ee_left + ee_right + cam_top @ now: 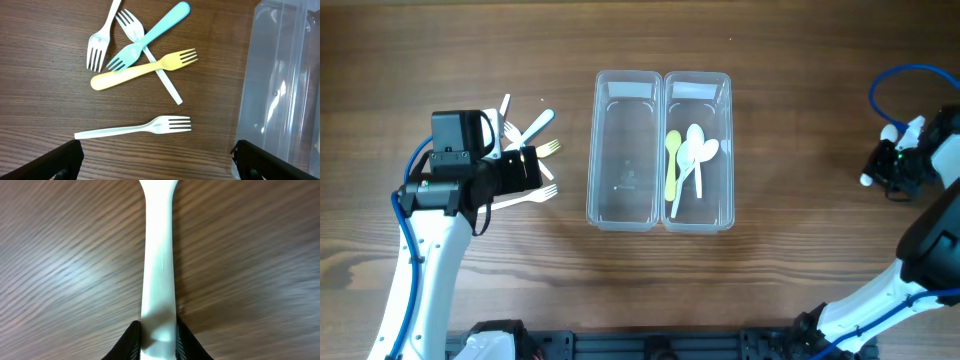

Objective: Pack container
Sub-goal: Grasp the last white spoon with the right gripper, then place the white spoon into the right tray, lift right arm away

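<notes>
Two clear plastic containers stand side by side mid-table. The left one [625,150] is empty; its wall shows in the left wrist view [280,85]. The right one [698,150] holds a yellow spoon [672,160] and three white spoons [698,152]. My left gripper [157,160] is open and empty, hovering above a lone white fork [135,129]. Beyond it lie a yellow fork [145,70], a blue fork [150,35] and two more white forks [100,40], crossed in a pile. My right gripper [159,342] is shut on a white utensil handle [159,255] at the far right [892,165].
The fork pile [532,135] lies left of the containers, beside my left arm. A blue cable [895,85] loops above the right arm near the table's right edge. The utensil's head is out of the right wrist view.
</notes>
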You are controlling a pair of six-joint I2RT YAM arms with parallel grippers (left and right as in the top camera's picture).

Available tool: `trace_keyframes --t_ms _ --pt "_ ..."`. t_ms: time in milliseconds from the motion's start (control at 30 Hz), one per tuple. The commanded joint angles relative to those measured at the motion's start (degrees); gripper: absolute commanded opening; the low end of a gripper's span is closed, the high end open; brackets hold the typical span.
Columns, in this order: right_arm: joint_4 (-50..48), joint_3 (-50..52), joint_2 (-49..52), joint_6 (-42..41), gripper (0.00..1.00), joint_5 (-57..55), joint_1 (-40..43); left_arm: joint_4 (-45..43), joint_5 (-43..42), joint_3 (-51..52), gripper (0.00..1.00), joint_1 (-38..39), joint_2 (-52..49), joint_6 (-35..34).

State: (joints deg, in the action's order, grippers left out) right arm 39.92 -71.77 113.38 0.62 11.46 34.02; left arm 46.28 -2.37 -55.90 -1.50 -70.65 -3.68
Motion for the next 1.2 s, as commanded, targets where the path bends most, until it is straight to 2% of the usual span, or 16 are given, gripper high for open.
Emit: trace_keyframes --t_ms 0,300,433,600,633,667,733,900,1033,1067,1167 --pt "0.59 1.73 -2.67 -1.86 0.17 5.99 -6.08 -0.15 0.55 -0.98 1.00 0.11 -0.20 0.70" --pt "-1.97 1.70 -31.54 -4.87 0.18 4.42 -35.32 -0.15 0.55 -0.98 1.00 0.11 -0.20 0.68" --pt "-2.58 3.34 -30.58 -7.54 0.21 4.00 -44.74 -0.15 0.55 -0.98 1.00 0.11 -0.17 0.70" --pt "-8.57 9.70 -21.84 -10.29 0.20 4.00 -54.10 -0.15 0.55 -0.98 1.00 0.11 -0.20 0.70" --pt "-9.35 9.70 -21.05 -10.25 0.24 3.87 -55.65 -0.15 0.55 -0.98 1.00 0.11 -0.20 0.70" --pt "-9.99 9.53 -21.27 -10.32 0.37 2.69 -56.85 -0.15 0.55 -0.98 1.00 0.11 -0.20 0.70" --pt "-9.94 8.22 -23.69 -10.08 0.63 -0.26 -56.85 -0.15 0.55 -0.98 1.00 0.11 -0.20 0.70" --pt "-11.10 5.03 -36.11 -8.96 0.71 -9.42 -52.92 -0.15 0.55 -0.98 1.00 0.11 -0.17 0.68" --pt "-7.85 5.03 -43.82 -8.96 0.73 -15.45 -41.07 -1.49 0.00 -0.98 1.00 0.11 -0.20 0.24" --pt "-6.75 5.03 -43.82 -9.38 0.74 -15.34 -37.20 -1.40 -1.14 -0.98 1.00 0.11 -0.20 0.24" --pt "-4.33 5.05 -40.35 -14.21 0.82 -11.65 -25.90 -3.28 -13.29 -0.98 1.00 0.13 -0.37 -1.90"
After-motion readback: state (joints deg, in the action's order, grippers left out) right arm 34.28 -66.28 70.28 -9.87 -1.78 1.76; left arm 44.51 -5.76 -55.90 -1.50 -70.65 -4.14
